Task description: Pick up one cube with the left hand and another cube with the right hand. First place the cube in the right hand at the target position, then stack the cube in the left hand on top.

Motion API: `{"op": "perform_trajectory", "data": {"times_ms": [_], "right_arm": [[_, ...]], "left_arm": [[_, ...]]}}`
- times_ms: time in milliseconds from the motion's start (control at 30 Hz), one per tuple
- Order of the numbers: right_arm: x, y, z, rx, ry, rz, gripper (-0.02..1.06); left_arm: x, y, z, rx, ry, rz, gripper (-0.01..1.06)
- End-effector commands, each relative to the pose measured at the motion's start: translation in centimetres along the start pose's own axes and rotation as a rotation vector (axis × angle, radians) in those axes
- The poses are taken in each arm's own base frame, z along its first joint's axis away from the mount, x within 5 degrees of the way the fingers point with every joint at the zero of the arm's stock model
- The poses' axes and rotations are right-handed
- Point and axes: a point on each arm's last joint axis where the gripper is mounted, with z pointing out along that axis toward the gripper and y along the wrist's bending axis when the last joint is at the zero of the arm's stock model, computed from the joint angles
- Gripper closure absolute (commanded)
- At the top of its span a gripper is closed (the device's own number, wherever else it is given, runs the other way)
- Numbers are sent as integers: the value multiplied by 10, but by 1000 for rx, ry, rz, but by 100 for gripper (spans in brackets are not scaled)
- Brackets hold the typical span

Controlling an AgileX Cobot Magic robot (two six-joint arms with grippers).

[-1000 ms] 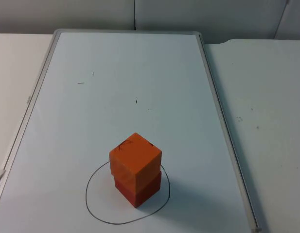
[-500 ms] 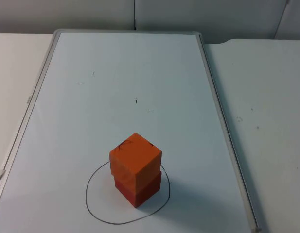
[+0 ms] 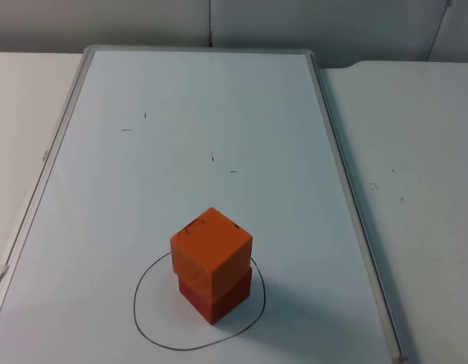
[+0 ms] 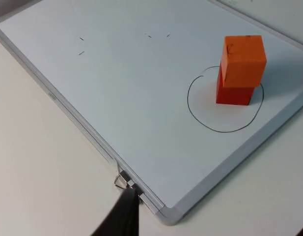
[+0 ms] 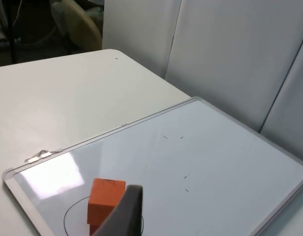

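Note:
An orange cube (image 3: 211, 246) sits on top of a red cube (image 3: 218, 297), turned slightly against it. The stack stands inside a hand-drawn black circle (image 3: 136, 303) on the whiteboard (image 3: 196, 114). From the left wrist view the orange cube (image 4: 243, 54) and red cube (image 4: 234, 93) stand far from my left gripper (image 4: 123, 216), which hangs over the board's corner. My right gripper (image 5: 123, 216) is raised well back from the stack, with the orange cube (image 5: 106, 196) just beyond it. Neither gripper holds anything that I can see.
The whiteboard's metal frame (image 3: 347, 189) runs along the white table (image 3: 416, 167). A metal clip (image 4: 123, 182) sits on the frame near my left gripper. The grey partition wall (image 3: 218, 23) closes the far side. Small pen marks (image 3: 212, 158) dot the board.

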Motion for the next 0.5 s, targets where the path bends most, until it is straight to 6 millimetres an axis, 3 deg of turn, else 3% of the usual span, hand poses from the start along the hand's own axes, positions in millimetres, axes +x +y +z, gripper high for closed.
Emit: {"op": "perform_trajectory", "data": {"times_ms": [0,467], "right_arm": [[2,1,1,-2,12,-3,8],[4,1,1,-2,33,7,8]], "left_arm": [[0,0,0,-3,-7,-7,3],[0,-2,1,15,-9,-14,3]]}}
